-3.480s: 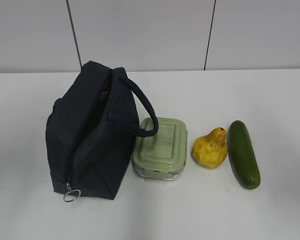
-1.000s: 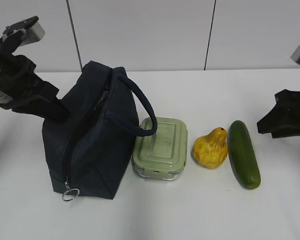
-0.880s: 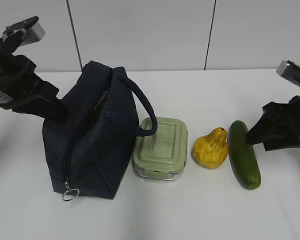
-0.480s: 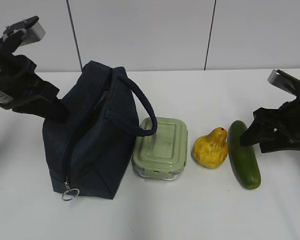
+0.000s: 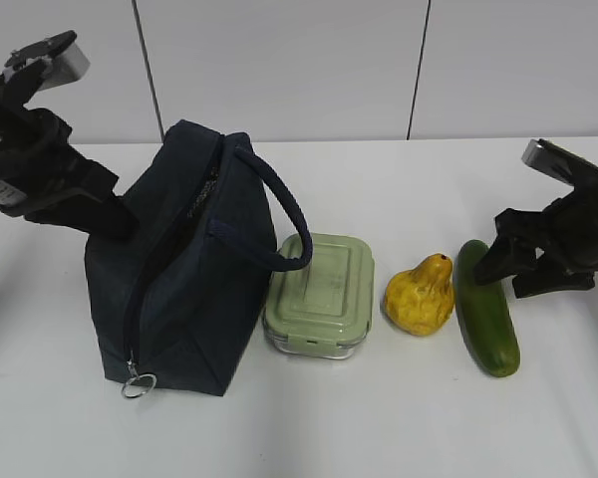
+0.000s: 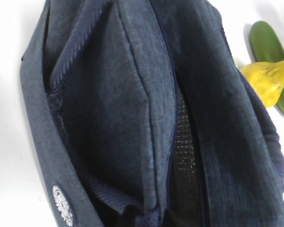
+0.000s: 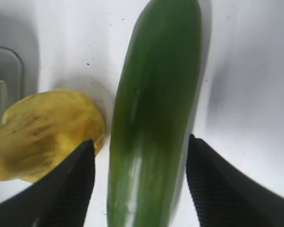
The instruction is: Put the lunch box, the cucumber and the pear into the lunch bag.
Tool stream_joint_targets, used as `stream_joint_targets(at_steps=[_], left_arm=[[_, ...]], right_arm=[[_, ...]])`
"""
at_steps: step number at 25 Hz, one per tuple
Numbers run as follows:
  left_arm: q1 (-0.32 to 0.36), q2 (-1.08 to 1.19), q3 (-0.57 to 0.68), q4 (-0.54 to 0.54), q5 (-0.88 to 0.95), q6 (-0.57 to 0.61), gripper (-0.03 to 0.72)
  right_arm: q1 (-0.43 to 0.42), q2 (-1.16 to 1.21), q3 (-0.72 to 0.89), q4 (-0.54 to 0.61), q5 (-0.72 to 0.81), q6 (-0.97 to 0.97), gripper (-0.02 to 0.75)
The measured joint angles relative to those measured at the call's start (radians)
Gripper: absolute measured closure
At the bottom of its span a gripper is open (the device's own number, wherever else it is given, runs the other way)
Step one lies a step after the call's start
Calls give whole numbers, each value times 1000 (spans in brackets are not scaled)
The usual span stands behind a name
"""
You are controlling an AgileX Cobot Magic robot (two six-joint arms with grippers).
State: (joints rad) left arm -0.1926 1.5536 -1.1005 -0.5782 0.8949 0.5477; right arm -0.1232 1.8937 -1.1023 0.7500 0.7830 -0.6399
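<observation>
The navy lunch bag (image 5: 179, 289) stands at the left with its zipper open along the top. My left gripper (image 5: 115, 221) is at its back left corner. In the left wrist view it (image 6: 147, 218) is shut on a fold of the bag (image 6: 132, 94) beside the opening. The lunch box (image 5: 321, 294) with the pale green lid sits against the bag's right side. The yellow pear (image 5: 420, 294) and the dark green cucumber (image 5: 486, 319) lie to its right. My right gripper (image 5: 503, 277) is open and straddles the cucumber (image 7: 156, 104), one finger on each side, with the pear (image 7: 42, 127) just left.
The bag's ring pull (image 5: 136, 386) hangs at its front bottom, and one loop handle (image 5: 289, 224) arches over the lunch box. Black mesh (image 6: 182, 142) shows inside the opening. A white wall (image 5: 299, 60) stands behind the white table (image 5: 379, 428).
My right gripper came in from the right edge and lowered over the cucumber's far end, jaws open. The left gripper and the bag have held still over the last second.
</observation>
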Motion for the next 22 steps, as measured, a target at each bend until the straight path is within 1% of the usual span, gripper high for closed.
stream_joint_targets(at_steps=[5, 8, 10, 16, 18, 20, 22], left_arm=[[0, 0, 0, 0, -4, 0, 666], [0, 0, 0, 0, -6, 1, 666], [0, 0, 0, 0, -8, 1, 666], [0, 0, 0, 0, -10, 1, 666], [0, 0, 0, 0, -11, 1, 666], [0, 0, 0, 0, -12, 1, 666], [0, 0, 0, 0, -12, 1, 666]], right_arm=[[43, 34, -37, -36, 9, 22, 261], [77, 54, -59, -133, 9, 102, 260], [87, 68, -71, -173, 9, 133, 260], [88, 107, -83, -196, 13, 158, 260], [88, 109, -85, -196, 15, 162, 284], [88, 111, -89, -198, 19, 164, 333], [88, 111, -89, -202, 21, 164, 363]])
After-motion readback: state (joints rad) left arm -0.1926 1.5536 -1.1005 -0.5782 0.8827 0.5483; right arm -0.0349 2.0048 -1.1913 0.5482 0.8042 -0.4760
